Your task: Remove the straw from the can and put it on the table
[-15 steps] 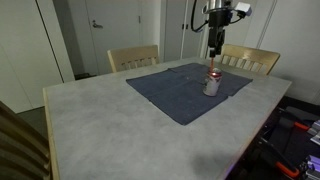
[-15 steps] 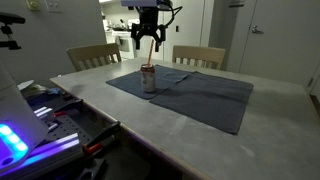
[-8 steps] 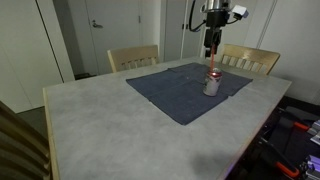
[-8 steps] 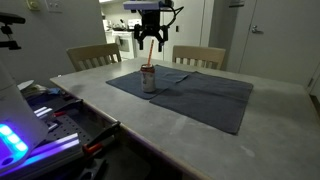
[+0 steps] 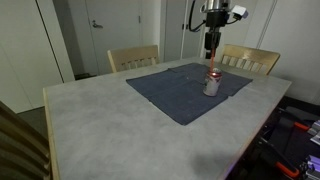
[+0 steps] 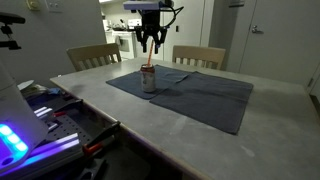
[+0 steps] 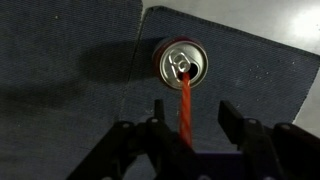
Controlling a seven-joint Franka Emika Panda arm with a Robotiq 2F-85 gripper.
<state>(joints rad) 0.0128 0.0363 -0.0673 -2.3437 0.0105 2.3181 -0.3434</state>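
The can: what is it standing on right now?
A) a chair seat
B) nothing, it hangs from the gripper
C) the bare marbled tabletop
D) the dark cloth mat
D: in the wrist view the can stands upright on the dark cloth mat, near the mat's edge, and in an exterior view the mat's dark fabric lies all around its base.

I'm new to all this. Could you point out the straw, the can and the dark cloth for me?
the straw [image 7: 186,108]: wrist view, midway along its red stem.
the can [image 7: 173,60]: wrist view, on its silver lid.
the cloth mat [image 5: 172,92]: in an exterior view, on its bare middle.
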